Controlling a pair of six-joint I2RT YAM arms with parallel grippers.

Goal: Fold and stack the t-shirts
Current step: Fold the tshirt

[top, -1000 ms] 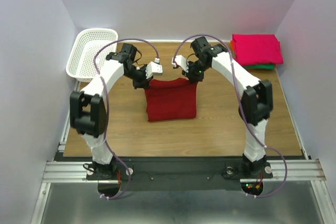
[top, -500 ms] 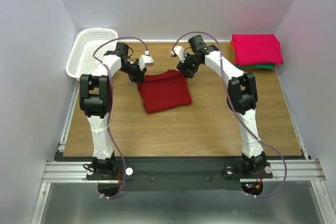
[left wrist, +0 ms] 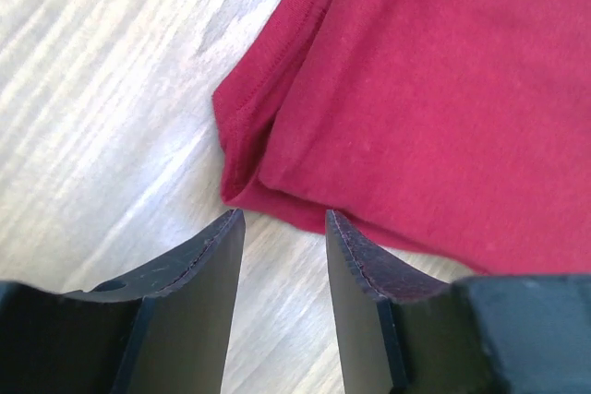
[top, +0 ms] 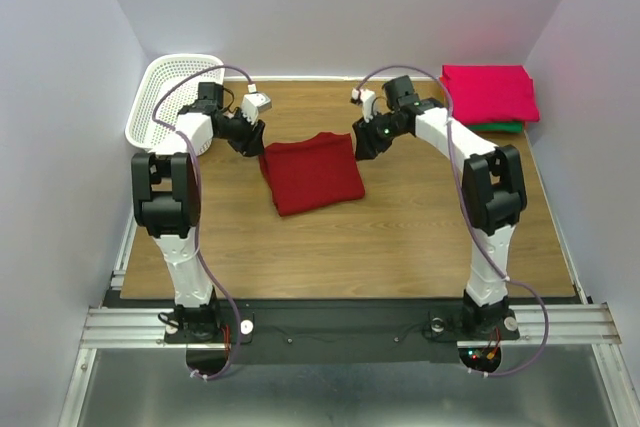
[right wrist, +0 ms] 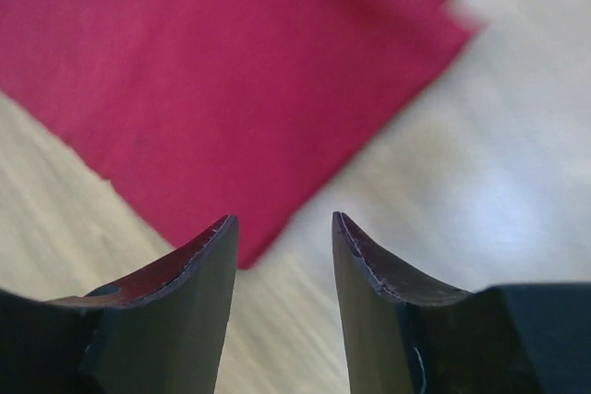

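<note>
Top external view: crimson t-shirt lies folded into a rough rectangle, slightly skewed, flat on the bench, approx. midway between the two arms. Left claw sits just off the shirt's far-left corner. Right claw sits just off its far-right corner. Neither appears to touch the cloth (contact w/ the bench surface cannot be judged from above).

Left wrist view: left claw has its fingers parted to a moderate gap, w/ nothing between them but bare wood. One corner of the crimson t-shirt lies just beyond the tips and apart from them. Layered cloth edges and a stitched hem are visible at that corner. Rest of the shirt fills the upper right of the picture.

Right wrist view: right claw is likewise part-way apart and holds nothing. Picture is blurred. Crimson t-shirt fills the upper left, w/ one edge running diagonally, and its lower corner reaches down to just beyond the left finger's tip. Bare bench shows to the right.

Other items, top external view: pink t-shirt, folded, tops a stack at the far-right corner of the bench. Edge of a green t-shirt shows under its near side. White lattice basket stands at the far-left corner. Both stack and basket are well apart from the crimson t-shirt.
</note>
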